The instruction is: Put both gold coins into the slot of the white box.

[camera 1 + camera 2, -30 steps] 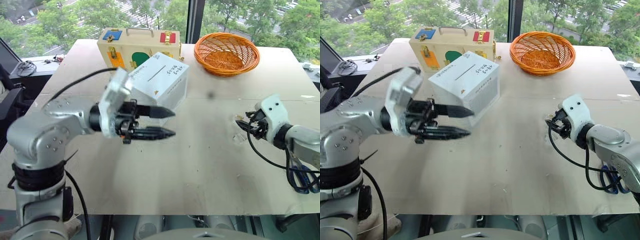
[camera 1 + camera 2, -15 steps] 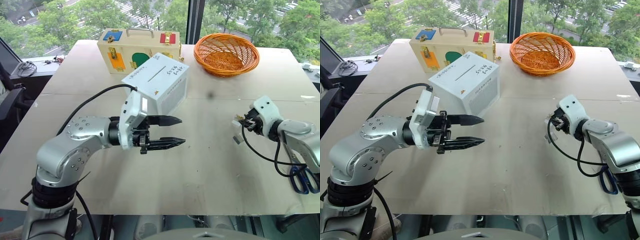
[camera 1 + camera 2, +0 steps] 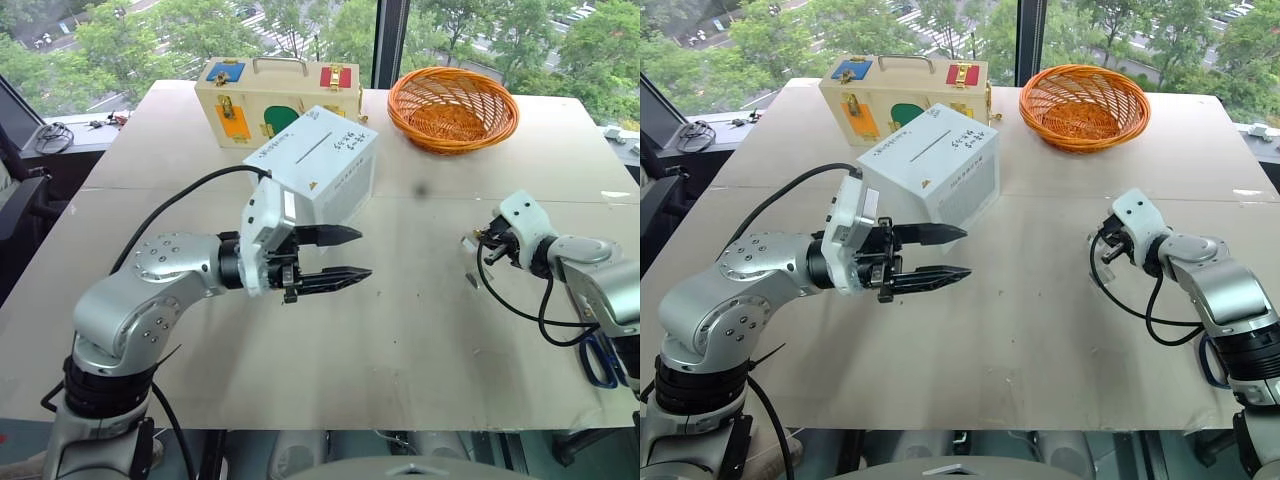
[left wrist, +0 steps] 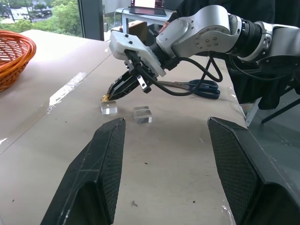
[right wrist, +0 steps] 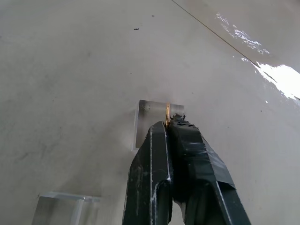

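a gold coin (image 5: 167, 114) is sitting edge-on between the tips of the right gripper (image 4: 108, 96), whose jaws are clamping together on it, just over a clear block (image 4: 108, 108) on the right of the table (image 3: 400, 340). the white box (image 3: 318, 163) is standing far left of it, slot (image 3: 313, 146) facing up. the left gripper (image 3: 350, 254) is hovering beside the box, jaws apart and holding nothing.

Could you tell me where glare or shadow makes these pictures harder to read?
Right wrist view: a bright window reflection washes out part of the table, while the gold coin at the right gripper tips stays crisp. Left wrist view: a pale glare streak crosses the board near the clear blocks. Left eye view: soft daylight, only faint shadows under the white box.
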You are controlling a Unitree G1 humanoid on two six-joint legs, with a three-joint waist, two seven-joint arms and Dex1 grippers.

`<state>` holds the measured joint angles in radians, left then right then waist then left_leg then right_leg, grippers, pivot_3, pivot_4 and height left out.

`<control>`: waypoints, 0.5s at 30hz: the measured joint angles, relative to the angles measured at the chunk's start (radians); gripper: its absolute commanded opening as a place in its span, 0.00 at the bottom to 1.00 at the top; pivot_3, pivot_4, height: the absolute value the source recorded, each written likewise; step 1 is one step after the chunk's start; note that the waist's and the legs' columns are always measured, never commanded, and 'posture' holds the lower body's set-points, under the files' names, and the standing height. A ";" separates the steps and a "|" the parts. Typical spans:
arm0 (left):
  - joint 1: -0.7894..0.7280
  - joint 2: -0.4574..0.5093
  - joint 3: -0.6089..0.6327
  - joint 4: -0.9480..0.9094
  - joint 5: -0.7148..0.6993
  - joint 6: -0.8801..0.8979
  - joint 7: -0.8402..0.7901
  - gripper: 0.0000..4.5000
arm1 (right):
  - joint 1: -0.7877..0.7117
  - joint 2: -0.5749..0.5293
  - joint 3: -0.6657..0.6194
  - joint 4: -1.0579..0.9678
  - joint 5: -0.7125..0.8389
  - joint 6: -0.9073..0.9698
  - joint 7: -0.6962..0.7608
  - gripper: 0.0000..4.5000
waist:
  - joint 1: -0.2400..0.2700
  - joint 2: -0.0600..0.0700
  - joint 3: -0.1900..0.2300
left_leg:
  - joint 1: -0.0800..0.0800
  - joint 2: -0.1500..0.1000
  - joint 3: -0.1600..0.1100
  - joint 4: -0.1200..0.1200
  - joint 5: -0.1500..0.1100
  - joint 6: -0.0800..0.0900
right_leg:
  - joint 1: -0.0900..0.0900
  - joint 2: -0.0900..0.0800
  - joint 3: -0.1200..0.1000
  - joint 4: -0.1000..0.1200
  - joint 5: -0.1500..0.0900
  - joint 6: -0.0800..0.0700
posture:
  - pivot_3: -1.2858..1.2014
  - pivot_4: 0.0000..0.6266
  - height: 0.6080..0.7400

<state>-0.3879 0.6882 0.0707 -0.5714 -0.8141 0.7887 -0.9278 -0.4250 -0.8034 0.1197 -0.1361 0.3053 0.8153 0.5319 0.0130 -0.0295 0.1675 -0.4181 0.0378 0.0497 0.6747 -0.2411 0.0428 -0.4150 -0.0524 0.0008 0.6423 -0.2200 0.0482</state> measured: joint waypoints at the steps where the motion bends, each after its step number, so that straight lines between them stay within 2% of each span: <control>1: -0.006 -0.016 0.001 0.014 -0.027 0.019 0.018 0.63 | 0.009 0.003 -0.025 -0.026 0.018 0.014 0.006 0.02 | 0.001 0.000 0.000 | 0.000 0.000 0.000 0.000 0.000 0.000 | 0.000 0.000 0.000 0.000 0.000 0.000 | 0.52 0.24 1.00; 7: -0.105 -0.082 0.006 0.108 -0.165 0.119 0.103 0.63 | 0.028 0.037 -0.298 -0.288 0.281 0.137 0.063 0.02 | 0.000 0.000 0.000 | 0.001 0.000 -0.001 -0.001 0.000 0.000 | 0.001 0.000 -0.001 -0.001 0.002 0.004 | 0.52 0.24 1.00; 10: -0.146 -0.105 0.003 0.159 -0.196 0.137 0.104 0.46 | 0.027 0.038 -0.397 -0.384 0.449 0.227 0.074 0.00 | 0.000 0.000 0.000 | 0.001 0.000 -0.001 -0.001 0.000 0.000 | 0.001 0.000 -0.001 0.000 0.002 0.004 | 0.52 0.24 1.00; 13: -0.218 -0.138 -0.005 0.222 -0.215 0.152 0.096 0.15 | -0.001 0.037 -0.473 -0.487 0.658 0.312 0.048 0.00 | 0.000 0.000 0.000 | 0.001 0.000 -0.002 -0.001 0.000 0.000 | 0.002 0.000 -0.001 0.000 0.002 0.004 | 0.52 0.24 1.00; 15: -0.253 -0.153 -0.011 0.250 -0.221 0.159 0.090 0.15 | -0.015 0.036 -0.489 -0.528 0.751 0.332 0.016 0.00 | -0.001 0.000 0.000 | 0.001 0.000 -0.001 -0.001 0.000 0.000 | 0.002 0.000 -0.001 0.000 0.002 0.003 | 0.52 0.24 1.00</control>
<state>-0.6405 0.5349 0.0595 -0.3213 -1.0354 0.9480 -0.8373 -0.4404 -0.7679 -0.3696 -0.6642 1.0561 1.1469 0.5479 0.0124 -0.0295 0.1678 -0.4168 0.0379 0.0483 0.6738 -0.2412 0.0428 -0.4132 -0.0522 -0.0004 0.6421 -0.2180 0.0517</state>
